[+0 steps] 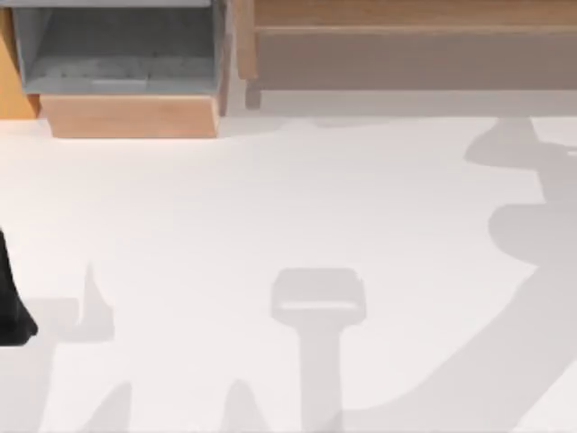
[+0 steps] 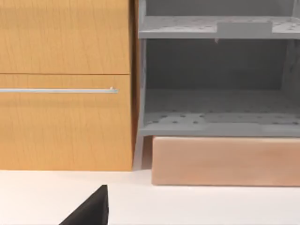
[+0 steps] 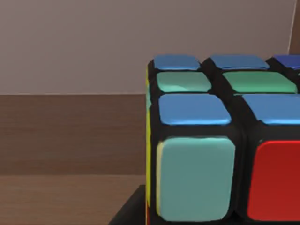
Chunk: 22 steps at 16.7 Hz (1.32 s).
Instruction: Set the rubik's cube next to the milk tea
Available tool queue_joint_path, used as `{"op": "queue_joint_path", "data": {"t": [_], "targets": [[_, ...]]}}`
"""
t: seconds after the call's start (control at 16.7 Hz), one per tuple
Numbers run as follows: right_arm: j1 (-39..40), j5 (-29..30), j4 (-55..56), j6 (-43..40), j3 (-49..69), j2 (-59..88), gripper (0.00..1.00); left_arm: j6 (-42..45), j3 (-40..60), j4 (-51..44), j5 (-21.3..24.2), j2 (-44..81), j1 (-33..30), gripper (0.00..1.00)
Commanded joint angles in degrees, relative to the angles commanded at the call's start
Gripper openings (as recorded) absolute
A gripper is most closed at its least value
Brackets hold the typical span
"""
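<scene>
The rubik's cube (image 3: 211, 140) sits very close in the right wrist view, showing blue, green, pale teal and red tiles in a black frame. My right gripper (image 3: 133, 211) shows as a dark edge pressed against the cube's lower side, shut on it. Behind the cube are a brown wooden ledge and a plain wall. The milk tea is out of view. My left arm (image 1: 13, 307) is parked at the table's left edge, and a dark tip of my left gripper (image 2: 91, 211) hangs over the white table.
A grey open shelf unit (image 1: 117, 50) on a light wooden base (image 1: 131, 115) stands at the back left, beside an orange wood cabinet (image 2: 65, 84) with a metal handle. A long wooden shelf (image 1: 406, 45) runs along the back right. Arm shadows fall across the white table (image 1: 288, 225).
</scene>
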Motion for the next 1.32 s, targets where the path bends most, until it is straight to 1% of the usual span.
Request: {"op": "queue_joint_path", "data": {"t": [0.24,0.36,0.48,0.6,0.78,1.02,1.14,1.32], "targets": [[0.01,-0.03,0.11,0.07,-0.15,0.21,0.0,0.0,0.0,0.0,0.0,0.0,0.0,1.0],[0.55,0.54,-1.64,-1.24,1.21,-1.0,0.0,0.0,0.0,0.0,0.0,0.0,0.0,1.0],[1.62,1.72,-5.78,-4.35,3.96,-3.22,0.0,0.0,0.0,0.0,0.0,0.0,0.0,1.0],[2.73,3.33,-12.24,-8.94,7.57,-5.59,0.0,0.0,0.0,0.0,0.0,0.0,0.0,1.0],[3.65,5.87,-26.11,-16.81,13.98,-8.64,0.0,0.0,0.0,0.0,0.0,0.0,0.0,1.0],[4.1,8.56,-51.87,-25.02,23.68,-11.49,0.0,0.0,0.0,0.0,0.0,0.0,0.0,1.0],[4.3,9.6,-66.19,-26.83,28.36,-12.49,0.0,0.0,0.0,0.0,0.0,0.0,0.0,1.0],[5.22,11.13,-85.94,-26.45,34.19,-12.89,0.0,0.0,0.0,0.0,0.0,0.0,0.0,1.0]]}}
